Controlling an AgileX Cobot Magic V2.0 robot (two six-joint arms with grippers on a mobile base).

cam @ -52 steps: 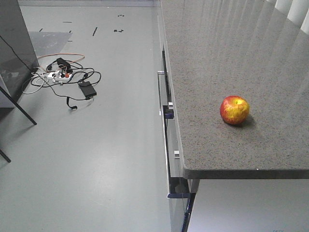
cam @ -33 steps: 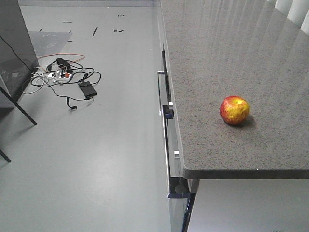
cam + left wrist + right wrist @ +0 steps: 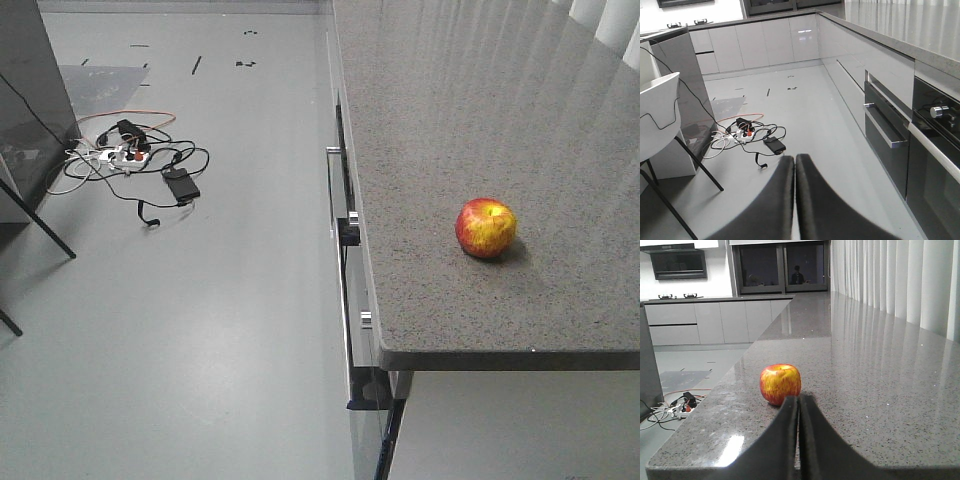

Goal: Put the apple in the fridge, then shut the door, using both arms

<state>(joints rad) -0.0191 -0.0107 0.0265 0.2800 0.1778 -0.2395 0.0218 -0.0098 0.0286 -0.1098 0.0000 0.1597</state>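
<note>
The round red-and-yellow apple (image 3: 780, 384), near the speckled grey stone countertop's (image 3: 450, 120) near edge, was judged best enclosed once the right gripper's (image 3: 799, 400) empty, pressed-together fingers were spread wide.

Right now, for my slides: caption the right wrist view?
Shut black right tool faces round red-yellow apple on speckled grey countertop.

L end effector (image 3: 794, 159) & R end effector (image 3: 799, 399): matte blk, smooth, tapered.

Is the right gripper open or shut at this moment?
Shut. In its wrist view the right gripper is closed to a thin seam with nothing in it; the apple sits free on the counter ahead.
</note>
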